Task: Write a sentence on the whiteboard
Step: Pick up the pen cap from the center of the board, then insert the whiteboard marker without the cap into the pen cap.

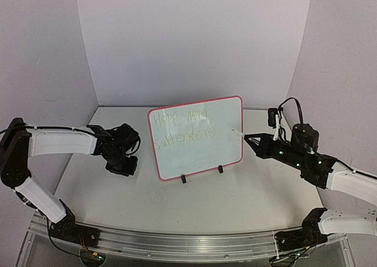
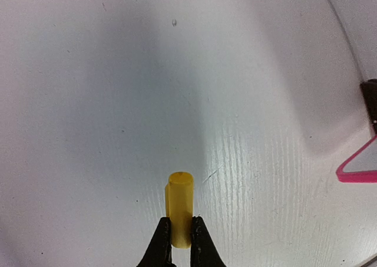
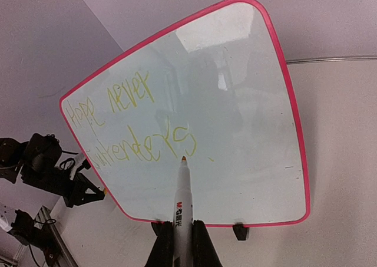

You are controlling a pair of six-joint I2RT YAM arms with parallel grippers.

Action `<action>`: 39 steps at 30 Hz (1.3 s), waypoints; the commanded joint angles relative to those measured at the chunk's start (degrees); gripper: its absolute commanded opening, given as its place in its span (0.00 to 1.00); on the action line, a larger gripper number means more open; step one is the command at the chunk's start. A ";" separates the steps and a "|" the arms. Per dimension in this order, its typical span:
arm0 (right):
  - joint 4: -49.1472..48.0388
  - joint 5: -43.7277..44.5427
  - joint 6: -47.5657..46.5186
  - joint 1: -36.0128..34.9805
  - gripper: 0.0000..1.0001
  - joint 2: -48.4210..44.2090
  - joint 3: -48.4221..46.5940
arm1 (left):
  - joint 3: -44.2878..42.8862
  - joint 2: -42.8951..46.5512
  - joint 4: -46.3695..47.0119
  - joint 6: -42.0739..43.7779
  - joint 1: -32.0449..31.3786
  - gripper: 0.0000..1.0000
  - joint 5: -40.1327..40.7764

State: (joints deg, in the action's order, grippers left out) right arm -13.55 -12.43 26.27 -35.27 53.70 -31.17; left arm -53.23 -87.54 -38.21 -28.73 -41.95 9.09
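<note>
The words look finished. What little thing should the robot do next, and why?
Probably bring the marker to its cap. The sentence already fills two lines, and the marker's tip sits just past the last letter. The right gripper is shut on the marker, and the left gripper is shut on a yellow cap, ready for capping.

In the left wrist view the whiteboard (image 2: pixel 358 175) is cut off by the right edge; only a pink piece of its frame and part of one black foot (image 2: pixel 370 102) show. The lower end of the yellow cap (image 2: pixel 179 205) shows between the fingers of the left gripper (image 2: pixel 181 243). From above, the sentence (image 1: pixel 181 128) is too faint to read surely, and the marker (image 3: pixel 182 196) tip is clear of the board. The marker's rear end is hidden in the right gripper (image 3: pixel 182 246), which also mostly covers one of the board's feet.
</note>
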 commanded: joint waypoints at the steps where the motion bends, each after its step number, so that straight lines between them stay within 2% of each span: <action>1: 6.07 -8.00 -1.79 0.29 0.00 -0.79 -7.15 | -2.84 10.53 -4.13 0.12 -0.14 0.00 6.74; 5: 15.26 -13.45 -3.04 0.27 0.00 1.09 -12.58 | -4.78 17.60 -6.63 1.97 -0.14 0.00 7.85; 9: 21.25 -18.98 -3.26 0.18 0.00 2.70 -16.66 | -6.47 22.48 -6.16 8.59 -0.22 0.00 2.59; 12: 23.37 -24.29 -3.45 0.19 0.00 4.22 -18.49 | -6.79 25.41 -4.75 14.38 -0.31 0.00 -3.20; 17: 26.50 -32.48 -3.16 -0.41 0.00 8.31 -21.23 | -6.24 27.70 -1.69 21.27 -0.76 0.00 -19.34; 24: 27.00 -38.67 -1.86 -1.87 0.00 11.97 -23.68 | -5.44 25.82 -1.21 25.87 -3.49 0.00 -33.38; 31: 27.43 -43.37 -1.59 -4.47 0.00 17.76 -26.21 | -7.36 20.30 0.65 30.57 -10.04 0.00 -37.86; 39: 27.32 -48.64 -3.53 -8.77 0.00 25.80 -28.80 | -10.07 13.72 1.65 38.80 -12.56 0.00 -43.49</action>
State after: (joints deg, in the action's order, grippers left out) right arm 14.24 -56.43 24.11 -42.16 76.69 -56.84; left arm -59.59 -72.03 -38.92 3.87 -53.94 -29.55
